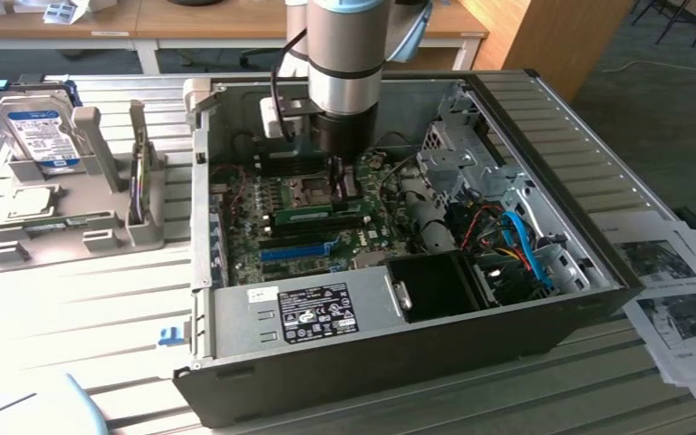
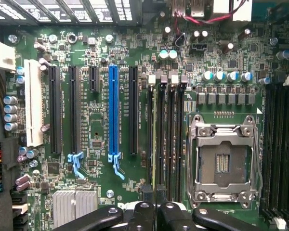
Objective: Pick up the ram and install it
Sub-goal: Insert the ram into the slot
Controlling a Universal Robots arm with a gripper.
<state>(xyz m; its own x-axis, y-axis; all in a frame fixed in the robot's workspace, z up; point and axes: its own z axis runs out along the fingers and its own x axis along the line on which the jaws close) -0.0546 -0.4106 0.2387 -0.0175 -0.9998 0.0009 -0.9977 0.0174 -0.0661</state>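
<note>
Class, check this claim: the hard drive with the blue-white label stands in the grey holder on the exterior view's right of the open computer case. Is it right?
No. The exterior view shows the hard drive standing in the grey holder on that view's left of the open computer case, not its right.

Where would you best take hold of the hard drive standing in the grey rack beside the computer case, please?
Probably by its free upper part, coming from above. The hard drive stands nearly upright with its lower end sunk in the grey rack, so the top is the exposed part; pinch across its thin body there.
</note>
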